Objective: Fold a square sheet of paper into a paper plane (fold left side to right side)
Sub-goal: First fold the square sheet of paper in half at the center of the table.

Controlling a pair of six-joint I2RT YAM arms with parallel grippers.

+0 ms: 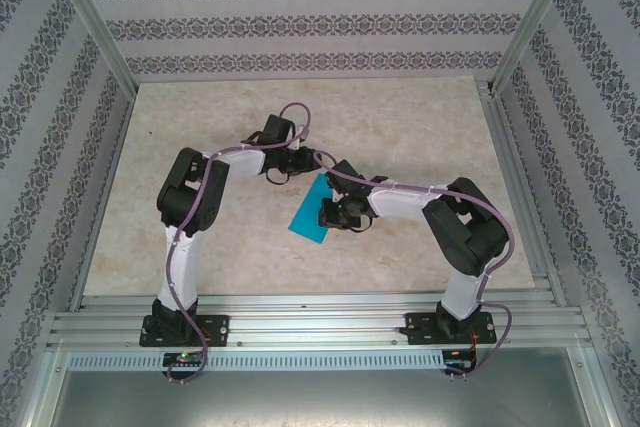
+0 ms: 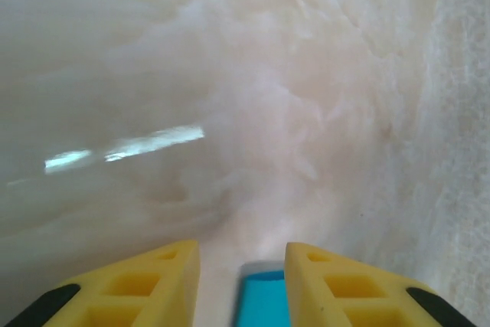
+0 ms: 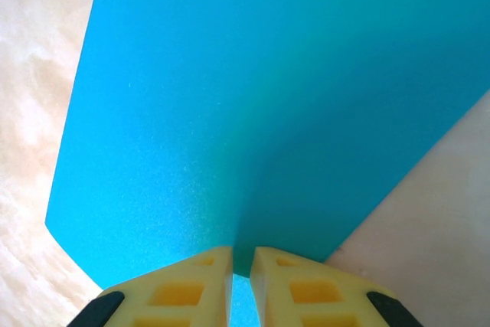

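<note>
In the middle of the table (image 1: 420,127) lies the sheet (image 1: 310,212), plain bright cyan, with no print on it. From above it reads as a narrow slanted four-sided shape, its long sides running from upper right to lower left, with one end up toward the left claw (image 1: 302,163) and the other pointing at the near rail (image 1: 320,309). Whether it lies flat or is partly raised I cannot tell from above.

In the right wrist view the sheet (image 3: 253,97) spreads wide and smooth. A soft bend climbs from the fingertips and shades one half darker than the other. Its left edge is straight and its right edge cuts off diagonally, with pale marbled table on both sides. The right claw (image 3: 242,262) is slightly open over the sheet, its yellow fingers (image 3: 191,281) almost meeting with the paper showing between them. From above, the right claw (image 1: 328,215) sits at the sheet's right side.

In the left wrist view, the left claw (image 2: 243,266) stands released. Its fingers (image 2: 153,281) are parted, and a small piece of the sheet (image 2: 264,300) shows in the gap. Whether either finger touches it I cannot tell. Ahead of it is bare, blurred table.

Around the sheet the table is open on the far side and to the left and right. Patterned walls (image 1: 300,22) close in three sides.
</note>
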